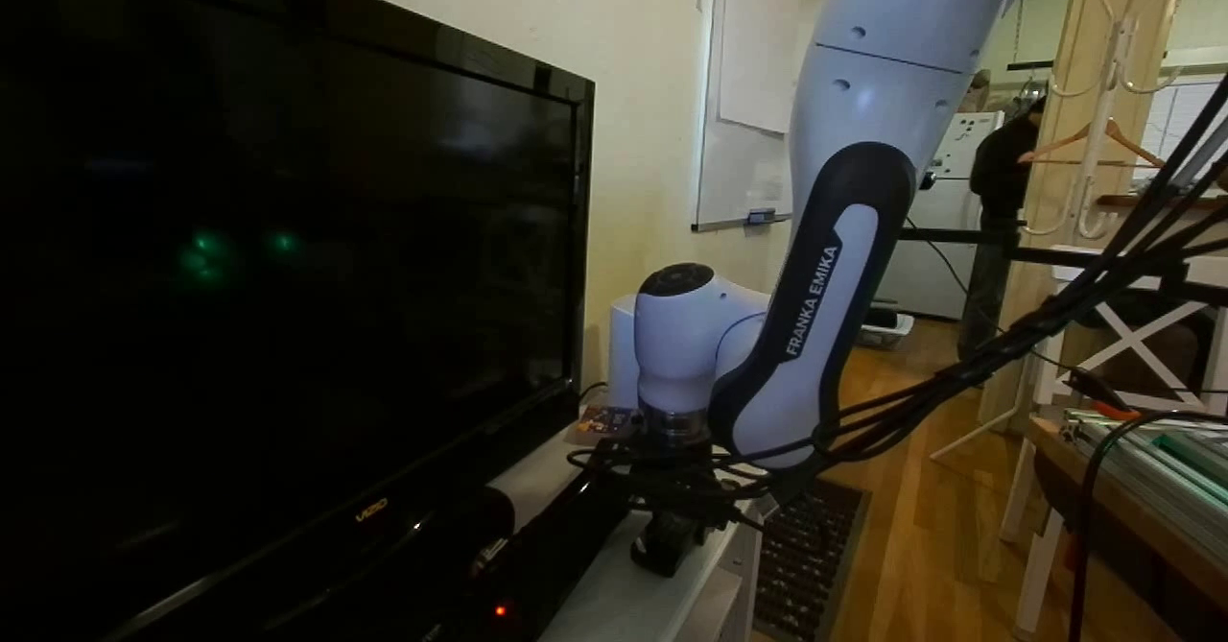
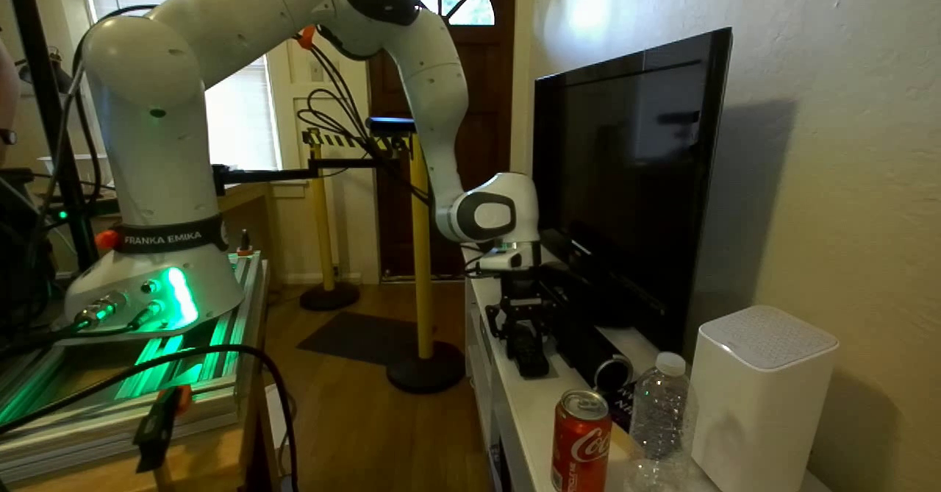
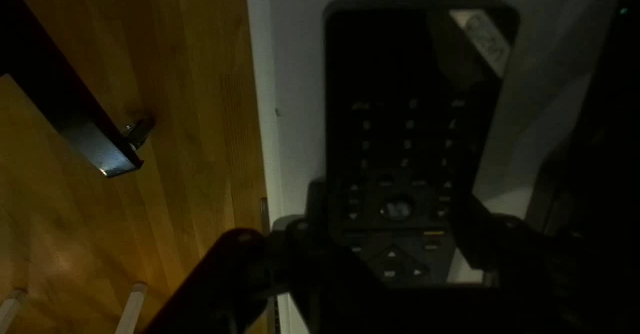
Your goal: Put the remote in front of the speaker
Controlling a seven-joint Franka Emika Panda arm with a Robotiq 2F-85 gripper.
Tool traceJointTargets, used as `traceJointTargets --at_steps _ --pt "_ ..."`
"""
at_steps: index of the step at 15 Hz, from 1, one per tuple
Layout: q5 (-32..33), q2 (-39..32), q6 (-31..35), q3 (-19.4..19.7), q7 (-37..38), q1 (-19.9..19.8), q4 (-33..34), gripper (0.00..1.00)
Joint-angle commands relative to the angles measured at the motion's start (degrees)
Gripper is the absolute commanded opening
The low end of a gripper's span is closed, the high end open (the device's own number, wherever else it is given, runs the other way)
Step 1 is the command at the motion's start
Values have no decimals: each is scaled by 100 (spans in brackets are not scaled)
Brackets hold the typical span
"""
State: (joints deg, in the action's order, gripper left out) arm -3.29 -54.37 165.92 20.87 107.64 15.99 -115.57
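Remote (image 3: 407,124) is in the gripper (image 3: 392,206), just beside the bar (image 2: 586,345) on the side away from the TV (image 2: 625,183), long axis roughly parallel to it, strip of white stand (image 2: 533,401) between. Fingertips (image 3: 316,204) press both long edges, no gap visible at the tips in the wrist view, so I read it as grasped. Can't tell if the underside touches the stand or sits just above. Handling, my guess: light, stiff hard plastic, takes a firm squeeze; smooth sides may slip, corners could chip if dropped. Hold is across the width, well back from the logo end; the far end is hidden under the gripper, so can't say whether that's the balance point. If a regrip is needed: mid-length, square across the long edges, low on the sides. Level it before letting go, else the overhanging end may slap down.
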Motion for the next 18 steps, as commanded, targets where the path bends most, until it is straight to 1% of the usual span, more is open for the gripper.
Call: traceJointTargets --at_steps 1,2,3,4,5,6,9,14,16,18 --pt "-62 -143 -155 -43 -192 -134 194 53" --pt "-65 -150 -184 -51 -198 -146 210 78" --pt "-66 -152 -195 -62 -208 -162 220 87" --pt "-60 -163 -211 -53 -213 -159 221 94" --pt "-52 -160 -240 -49 -231 -157 208 98" --pt "-50 -155 -256 -51 -250 -163 196 100" --pt "-46 -63 -274 -21 -270 -121 75 100" --pt "-90 268 -3 98 -181 3 -287 100" --pt "-149 480 310 70 -195 -19 -558 100" --pt "-280 696 924 27 -201 -35 -946 100"
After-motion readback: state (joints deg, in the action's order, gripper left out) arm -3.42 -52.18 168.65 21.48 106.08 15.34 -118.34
